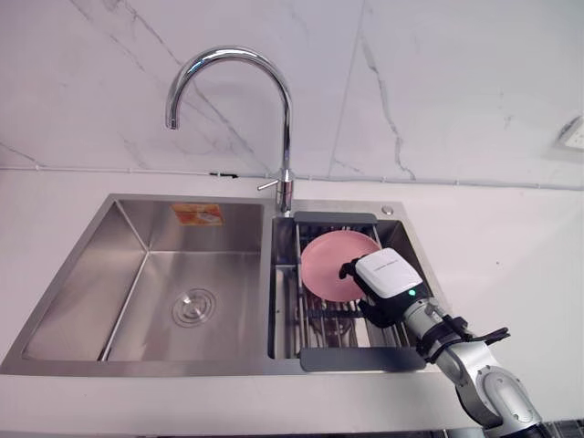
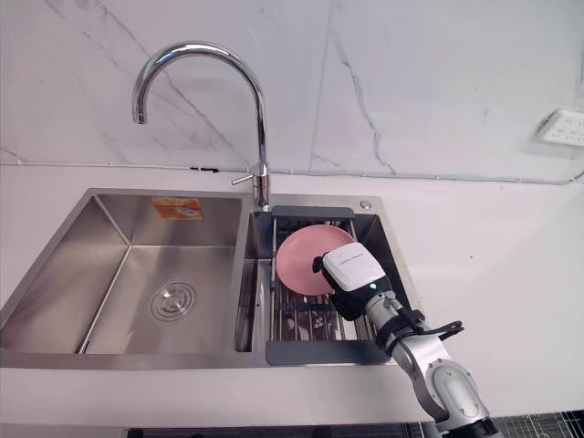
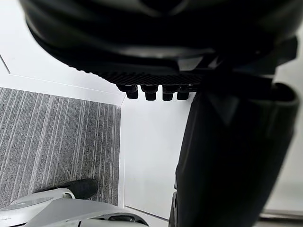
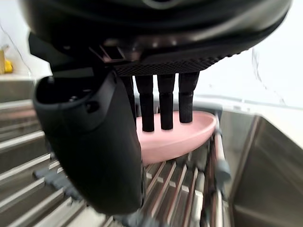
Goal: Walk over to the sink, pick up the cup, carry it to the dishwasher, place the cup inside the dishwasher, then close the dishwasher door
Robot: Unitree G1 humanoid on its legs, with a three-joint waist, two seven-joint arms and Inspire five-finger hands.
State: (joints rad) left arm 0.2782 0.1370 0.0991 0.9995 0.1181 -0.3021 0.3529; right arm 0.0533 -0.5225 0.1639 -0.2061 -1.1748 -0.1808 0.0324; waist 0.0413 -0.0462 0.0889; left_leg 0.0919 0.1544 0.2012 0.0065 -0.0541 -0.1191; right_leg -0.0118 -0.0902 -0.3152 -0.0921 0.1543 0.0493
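A shallow pink dish [image 1: 327, 263] leans in the wire rack [image 1: 315, 319] that fills the sink's right basin; I see no cup. My right hand [image 1: 388, 278] hangs over the rack at the dish's right edge. In the right wrist view its fingers [image 4: 165, 101] point straight down in front of the pink dish [image 4: 180, 139] and its thumb stands apart on the near side. Nothing is held, and I cannot tell whether the fingers touch the dish. My left hand [image 3: 227, 146] hangs low over grey carpet, fingers relaxed.
A tall chrome faucet [image 1: 228, 64] arches over the divider between the basins. The left basin [image 1: 109, 301] holds just a drain. White counter surrounds the steel sink, with a marble wall behind it. A white outlet [image 2: 561, 126] sits on the wall at right.
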